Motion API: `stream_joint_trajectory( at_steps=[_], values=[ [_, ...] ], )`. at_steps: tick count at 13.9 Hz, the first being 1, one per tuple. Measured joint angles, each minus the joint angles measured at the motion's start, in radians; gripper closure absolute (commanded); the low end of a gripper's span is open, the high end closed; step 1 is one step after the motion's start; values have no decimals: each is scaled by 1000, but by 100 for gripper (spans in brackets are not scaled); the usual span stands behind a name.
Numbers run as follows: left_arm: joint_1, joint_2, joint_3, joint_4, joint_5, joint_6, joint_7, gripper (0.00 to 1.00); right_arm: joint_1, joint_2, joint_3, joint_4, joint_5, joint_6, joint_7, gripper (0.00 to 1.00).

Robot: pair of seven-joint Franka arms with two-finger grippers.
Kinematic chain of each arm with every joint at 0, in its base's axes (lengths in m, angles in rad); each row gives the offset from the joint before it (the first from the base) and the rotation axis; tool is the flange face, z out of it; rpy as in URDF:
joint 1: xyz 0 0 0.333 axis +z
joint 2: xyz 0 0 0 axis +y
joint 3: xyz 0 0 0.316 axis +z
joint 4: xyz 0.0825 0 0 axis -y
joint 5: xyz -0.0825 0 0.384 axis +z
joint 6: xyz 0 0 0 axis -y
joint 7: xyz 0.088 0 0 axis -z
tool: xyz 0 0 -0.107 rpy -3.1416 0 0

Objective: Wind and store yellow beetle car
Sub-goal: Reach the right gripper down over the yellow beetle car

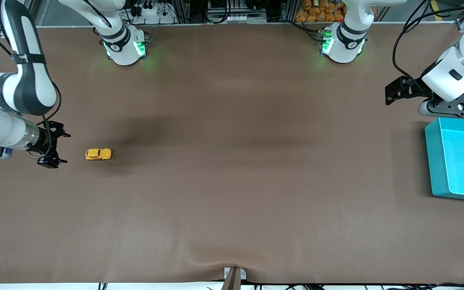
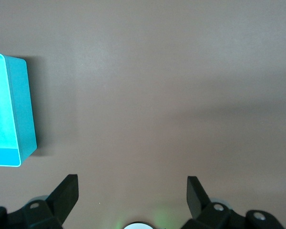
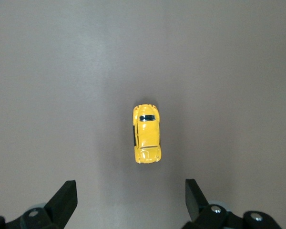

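Glossy yellow beetle car (image 3: pixel 146 133) on matte brown surface (image 1: pixel 232 181), near the right arm's edge; the right wrist view clearly shows its dark window. Right hand (image 1: pixel 52 147) released beside it. Left hand (image 1: pixel 391 93) released, by the turquoise bin (image 1: pixel 441 169).

Even, soft overhead light is cast on the tabletop (image 1: pixel 232 181); faint blurred shadows are seen mid-surface, and green glow is thrown near the bases.

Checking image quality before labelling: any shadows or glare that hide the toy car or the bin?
Front view: soft arm shadows fall beside the yellow beetle car, not hiding it; green base-light glow. Right wrist view: car sharp, mild roof sheen. Left wrist view: teal bin interior brightly washed out.
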Motion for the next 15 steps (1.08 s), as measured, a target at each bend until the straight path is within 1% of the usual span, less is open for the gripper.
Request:
stream_joint_trajectory(
  at_steps=[3, 5, 7, 10, 12, 15],
  values=[
    [0, 1, 0, 0, 0, 0, 0, 0, 0, 0, -1, -72, 0, 69, 20, 0],
    [0, 3, 0, 0, 0, 0, 0, 0, 0, 1, -1, -119, 0, 143, 24, 0],
    [0, 3, 0, -1, 0, 0, 0, 0, 0, 12, -1, -148, 0, 192, 27, 0],
    [0, 3, 0, -1, 0, 0, 0, 0, 2, 62, 0, -157, -3, 264, 73, 0],
    [0, 3, 0, -1, 0, 0, 0, 0, 9, 102, 2, -158, -19, 286, 85, 0],
    [0, 3, -1, -1, 0, 0, 0, 0, 11, 134, 2, -158, -28, 306, 89, 0]
  ],
)
